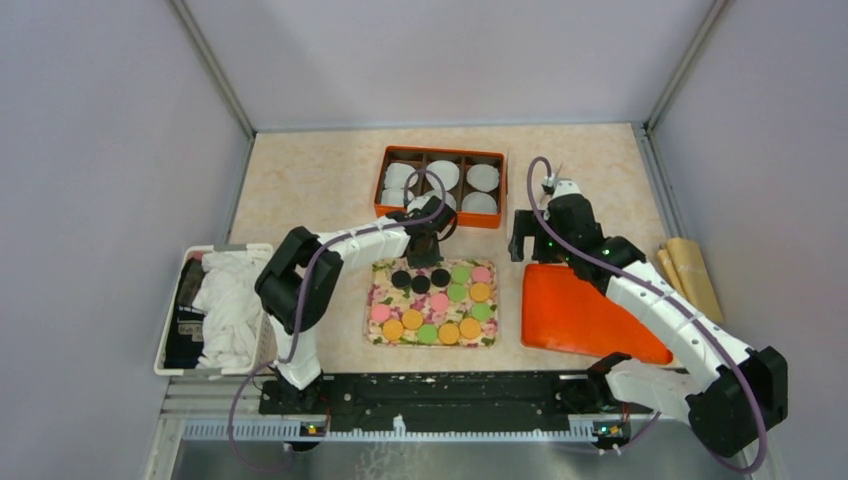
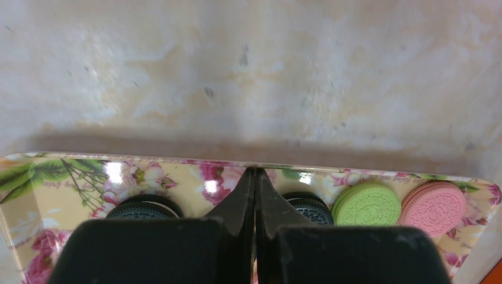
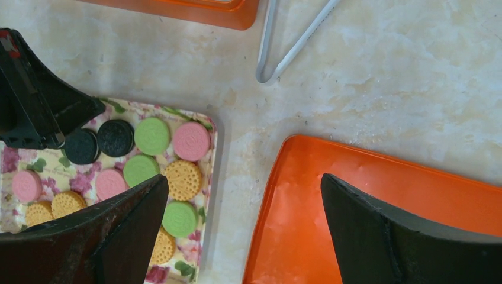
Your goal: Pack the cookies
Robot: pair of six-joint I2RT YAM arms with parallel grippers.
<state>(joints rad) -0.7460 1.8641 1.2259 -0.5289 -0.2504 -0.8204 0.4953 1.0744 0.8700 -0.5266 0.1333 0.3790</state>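
The cookies [image 1: 458, 292], flat discs in black, pink, green and orange, lie in rows on a floral tray [image 1: 372, 292]. My left gripper [image 1: 425, 255] hangs over the tray's far edge, shut with nothing in it. In the left wrist view its fingertips [image 2: 254, 173] meet just above two black cookies [image 2: 305, 207], with a green cookie [image 2: 366, 204] and a pink cookie [image 2: 438, 207] to the right. My right gripper [image 3: 244, 177] stands wide open and empty over the gap between the tray [image 3: 210, 177] and an orange lid [image 3: 379, 195].
An orange compartment box [image 1: 442, 152] with white paper cups [image 1: 482, 177] stands behind the tray. Metal tongs [image 3: 290, 47] lie near the box. The orange lid [image 1: 585, 315] lies right of the tray. A white basket [image 1: 230, 247] of cloth stands left. Brown rolls [image 1: 690, 275] lie far right.
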